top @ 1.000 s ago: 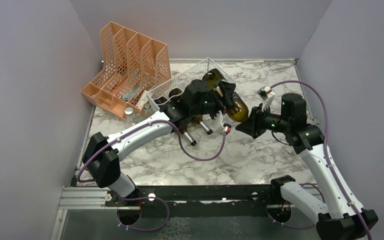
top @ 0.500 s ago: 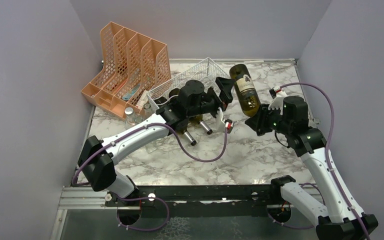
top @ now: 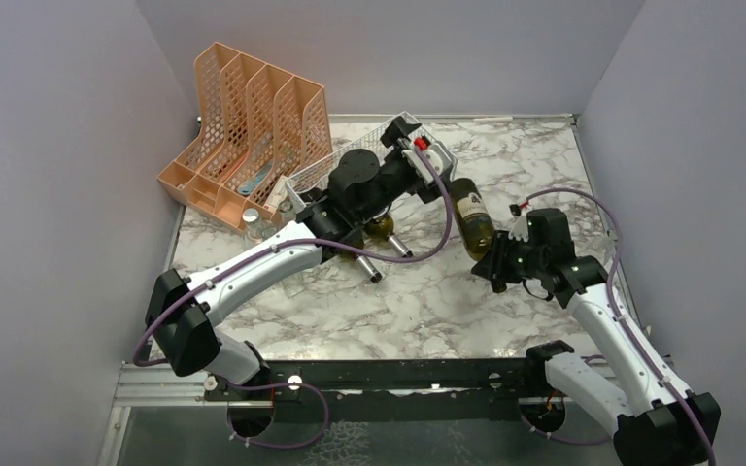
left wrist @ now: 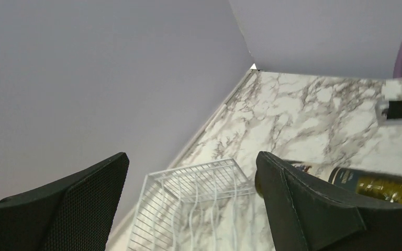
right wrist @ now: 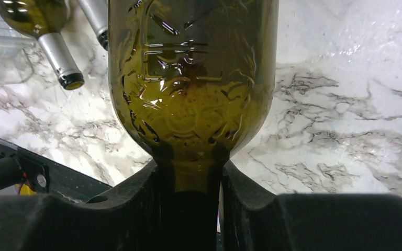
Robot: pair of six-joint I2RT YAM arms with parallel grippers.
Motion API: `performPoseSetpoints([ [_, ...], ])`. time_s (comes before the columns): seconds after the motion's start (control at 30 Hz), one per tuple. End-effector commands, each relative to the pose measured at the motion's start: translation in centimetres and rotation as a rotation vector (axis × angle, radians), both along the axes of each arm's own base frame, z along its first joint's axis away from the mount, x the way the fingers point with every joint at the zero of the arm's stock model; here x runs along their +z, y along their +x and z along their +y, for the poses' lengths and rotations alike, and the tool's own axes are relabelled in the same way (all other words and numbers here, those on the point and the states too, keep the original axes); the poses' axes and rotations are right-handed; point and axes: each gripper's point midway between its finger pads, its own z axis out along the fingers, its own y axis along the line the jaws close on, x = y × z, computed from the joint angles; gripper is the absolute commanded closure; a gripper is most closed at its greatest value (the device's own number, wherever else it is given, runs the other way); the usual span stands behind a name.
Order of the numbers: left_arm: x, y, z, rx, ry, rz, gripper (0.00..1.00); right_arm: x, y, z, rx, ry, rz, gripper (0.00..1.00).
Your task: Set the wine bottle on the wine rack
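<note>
My right gripper is shut on the neck of an olive-green wine bottle with a cream label. The bottle slants up and away from the gripper, base toward the back, right of the rack. In the right wrist view the neck sits pinched between my fingers and the bottle's shoulder fills the frame. The white wire wine rack stands at the back centre, mostly behind my left arm. My left gripper is open and empty above the rack's far right end. Its view shows the rack below and the bottle at right.
Two other bottles lie in the rack with silver-capped necks pointing to the near side; they also show in the right wrist view. An orange perforated file organizer stands at the back left, a clear jar before it. Grey walls enclose three sides.
My right gripper has drawn back toward the near side and lower, taking the bottle with it. My left gripper has swung back over the rack's far end.
</note>
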Motion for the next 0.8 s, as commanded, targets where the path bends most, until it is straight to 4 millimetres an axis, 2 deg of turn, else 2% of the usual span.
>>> performPoseSetpoints([
  [0.0, 1.1, 0.5, 1.9, 0.136, -0.303, 0.293, 0.01, 2.4, 2.7, 1.8, 0.049, 0.090, -0.142, 0.99],
  [0.17, -0.8, -0.3, 2.3, 0.153, -0.308, 0.432, 0.01, 1.2, 2.7, 3.3, 0.128, 0.136, -0.107, 0.99],
  [0.43, -2.4, -1.8, 4.5, 0.183, -0.246, 0.479, 0.01, 0.6, 3.1, 5.2, 0.222, 0.210, -0.101, 0.99],
  [0.6, -2.3, -2.3, 5.3, 0.198, -0.234, 0.492, 0.01, 0.5, 3.4, 5.7, 0.255, 0.229, -0.102, 0.99],
  [0.77, -0.7, -3.1, 5.9, 0.175, -0.261, 0.474, 0.01, 0.4, 3.3, 6.5, 0.306, 0.233, -0.089, 0.99],
])
